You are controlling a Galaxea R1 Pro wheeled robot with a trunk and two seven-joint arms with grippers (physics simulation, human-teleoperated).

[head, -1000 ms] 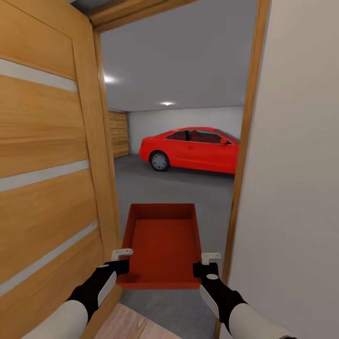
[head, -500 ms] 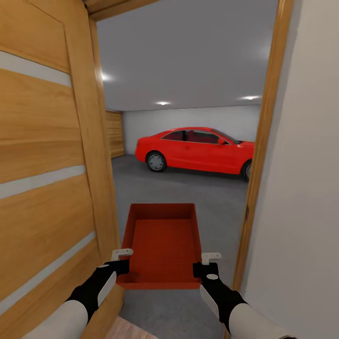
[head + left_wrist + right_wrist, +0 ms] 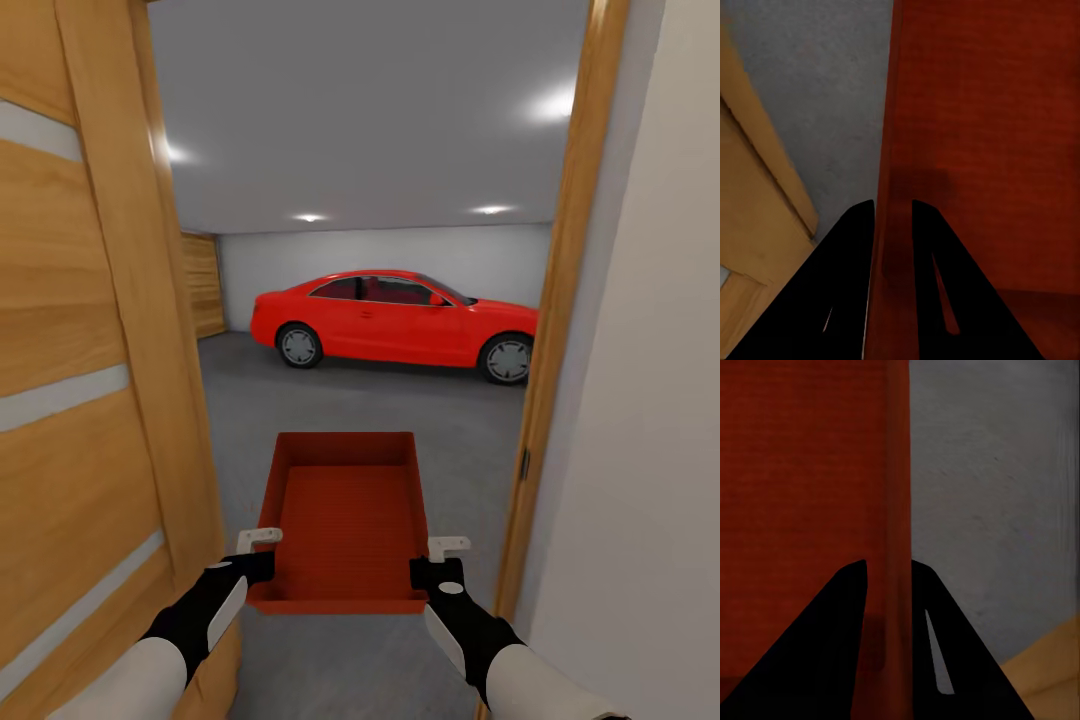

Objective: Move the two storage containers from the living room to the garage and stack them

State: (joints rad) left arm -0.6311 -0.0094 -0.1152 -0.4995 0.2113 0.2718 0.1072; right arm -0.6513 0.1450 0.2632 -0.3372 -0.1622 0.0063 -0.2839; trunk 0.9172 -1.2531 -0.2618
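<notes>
I carry one red-orange storage container (image 3: 347,515) level in front of me, in the doorway to the garage. My left gripper (image 3: 256,567) is shut on its left wall near the front corner, and my right gripper (image 3: 436,572) is shut on its right wall. In the left wrist view the black fingers (image 3: 855,247) straddle the container wall (image 3: 891,150). The right wrist view shows the same pinch, with its fingers (image 3: 851,607) on either side of the container wall (image 3: 898,495). The bin is empty. Beneath it lies the dark grey garage floor (image 3: 330,400).
The open wooden door (image 3: 90,350) with frosted strips stands close on my left. The wooden door frame (image 3: 565,300) and a pale wall (image 3: 650,400) stand close on my right. A red car (image 3: 395,318) is parked across the far side of the garage.
The view has advanced through the doorway and turned, so more of the garage and most of the car now show. Both grippers and the container keep the same place relative to me.
</notes>
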